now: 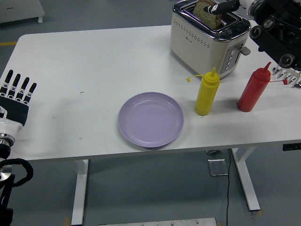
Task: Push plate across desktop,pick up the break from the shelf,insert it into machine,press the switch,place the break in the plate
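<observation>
Right hand [225, 6]: over the toaster [209, 37], fingers at the bread slice [207, 13]; grip unclear.
Left hand [16, 94]: bench [84, 61] edge, fingers straight, empty.
Plate [150, 119]: bare.

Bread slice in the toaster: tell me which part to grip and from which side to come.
Grip the bread slice by its rounded upper part, the only part standing out of the toaster slot. Come from above, fingers on the two flat faces, since the slot walls hide the rest. The right hand reaches in there from the right.
</observation>
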